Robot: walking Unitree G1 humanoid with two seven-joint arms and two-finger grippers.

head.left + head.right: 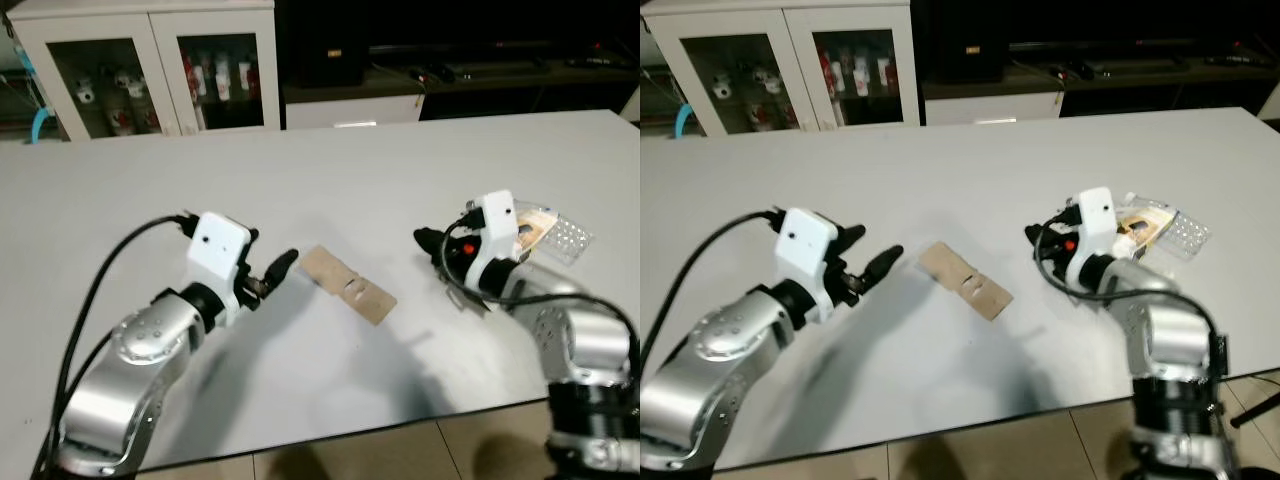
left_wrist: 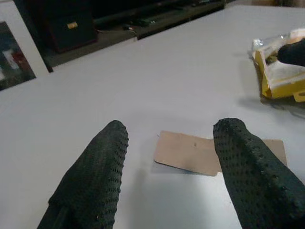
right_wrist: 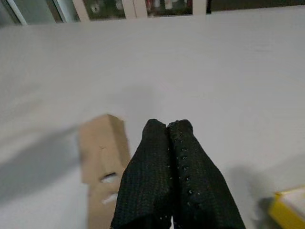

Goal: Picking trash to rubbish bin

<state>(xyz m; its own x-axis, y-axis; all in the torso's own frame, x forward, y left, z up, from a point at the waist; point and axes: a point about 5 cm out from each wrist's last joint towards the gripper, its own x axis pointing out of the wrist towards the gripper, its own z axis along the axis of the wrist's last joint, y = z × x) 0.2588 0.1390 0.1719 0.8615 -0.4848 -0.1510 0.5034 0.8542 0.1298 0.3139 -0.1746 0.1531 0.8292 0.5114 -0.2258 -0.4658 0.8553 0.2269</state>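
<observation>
Counter [image 1: 330, 170]: large, pale grey, matte. Carries all the trash in sight. No rubbish bin can be made out.

Cabinet [image 1: 150, 70]: white, glass doors, beyond the counter's far edge on the robot's left. Small bottles and figures inside.

Left tool [image 1: 268, 275]: low over the counter, left of centre, aimed at the cardboard. Fingers [image 2: 100, 176] spread wide apart, holding nothing. In the left wrist view the near end of the cardboard sits between and just ahead of the two tips.

Right tool [image 1: 1040, 240]: near the counter on the right, just beside the wrapper, pointing toward the cardboard. Fingers [image 3: 167, 176] pressed together, nothing between them.

Cardboard piece [image 1: 347, 284]: tan strip, lying at counter centre between the two tools, nearer the left. Small cut-out flaps near its middle. Judged very light, fairly stiff, bends if squeezed hard, not fragile. Lies slightly bent, with an edge raised off the counter to catch. Likely best hold: the end nearest the left tool, one finger under the raised corner, one on top, or slide it to the counter's edge first.

Wrapper [image 1: 545, 232]: yellow packet with clear crinkled plastic, to the right of the right tool. Judged light, soft, slippery.
</observation>
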